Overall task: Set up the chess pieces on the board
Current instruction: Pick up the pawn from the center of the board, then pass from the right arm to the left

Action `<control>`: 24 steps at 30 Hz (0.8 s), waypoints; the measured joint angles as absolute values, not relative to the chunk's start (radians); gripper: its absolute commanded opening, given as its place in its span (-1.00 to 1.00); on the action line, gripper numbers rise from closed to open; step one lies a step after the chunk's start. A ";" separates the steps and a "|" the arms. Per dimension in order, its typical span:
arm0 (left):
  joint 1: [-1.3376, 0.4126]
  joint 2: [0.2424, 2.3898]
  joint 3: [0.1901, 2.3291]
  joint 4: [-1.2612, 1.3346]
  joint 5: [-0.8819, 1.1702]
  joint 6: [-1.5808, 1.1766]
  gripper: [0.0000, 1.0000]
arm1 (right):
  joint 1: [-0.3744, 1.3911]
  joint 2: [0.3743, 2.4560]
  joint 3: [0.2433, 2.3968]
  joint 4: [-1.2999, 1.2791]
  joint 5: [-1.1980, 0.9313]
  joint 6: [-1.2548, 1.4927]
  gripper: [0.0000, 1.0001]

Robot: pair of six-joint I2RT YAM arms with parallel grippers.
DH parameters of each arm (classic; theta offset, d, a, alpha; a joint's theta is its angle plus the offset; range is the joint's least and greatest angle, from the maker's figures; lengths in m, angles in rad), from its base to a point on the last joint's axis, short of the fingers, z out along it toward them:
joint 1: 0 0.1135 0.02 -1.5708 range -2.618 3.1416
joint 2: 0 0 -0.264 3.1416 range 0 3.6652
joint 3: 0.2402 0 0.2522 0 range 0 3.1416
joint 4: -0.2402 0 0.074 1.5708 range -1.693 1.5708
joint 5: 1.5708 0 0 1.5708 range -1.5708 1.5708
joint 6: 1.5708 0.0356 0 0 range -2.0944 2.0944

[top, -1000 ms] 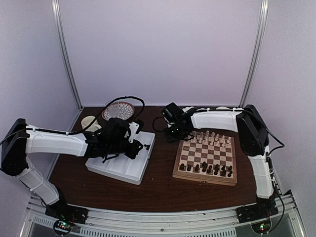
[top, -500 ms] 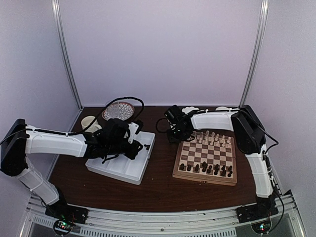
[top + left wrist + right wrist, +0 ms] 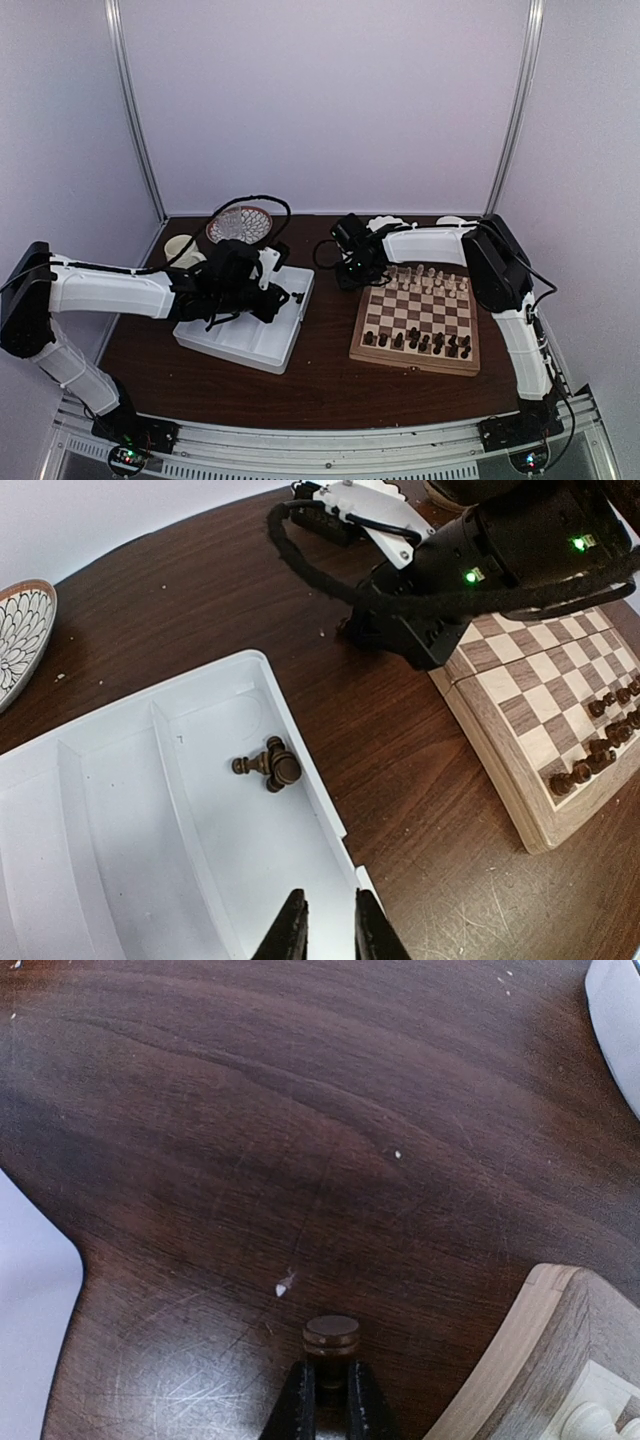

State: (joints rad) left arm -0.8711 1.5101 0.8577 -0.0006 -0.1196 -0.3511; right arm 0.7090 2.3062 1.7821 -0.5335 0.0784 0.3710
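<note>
The board (image 3: 417,318) lies right of centre, with dark chess pieces (image 3: 420,342) along its near row and cream ones along the far rows. My right gripper (image 3: 331,1372) is shut on one dark piece (image 3: 331,1338), low over the bare table just off the board's far-left corner (image 3: 530,1350). Two or three more dark pieces (image 3: 268,766) lie in a compartment of the white tray (image 3: 120,810). My left gripper (image 3: 329,925) hovers over that tray's right edge, its fingers a narrow gap apart with nothing between them.
A patterned bowl (image 3: 240,224) and a cream cup (image 3: 182,246) stand behind the tray (image 3: 240,340). Small white objects (image 3: 385,222) sit at the back edge. My right arm's wrist (image 3: 470,570) hangs between the tray and the board (image 3: 520,710).
My right gripper has closed on the dark piece and its arm has shifted slightly left. The left arm has not moved.
</note>
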 measured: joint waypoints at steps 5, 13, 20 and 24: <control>-0.871 1.489 0.841 0.011 -0.119 -0.357 -0.58 | 0.709 2.278 1.732 -0.496 0.063 0.361 -0.92; -0.871 1.398 0.727 0.120 -0.085 -0.339 -0.01 | 0.746 2.011 1.498 -0.459 -0.031 0.289 -0.89; -0.871 1.324 0.630 0.324 0.074 -0.211 0.22 | 0.836 1.759 1.315 -0.352 -0.252 0.196 -0.89; -0.871 1.320 0.491 0.580 0.162 -0.102 0.31 | 0.863 1.728 1.237 -0.286 -0.432 0.163 -0.91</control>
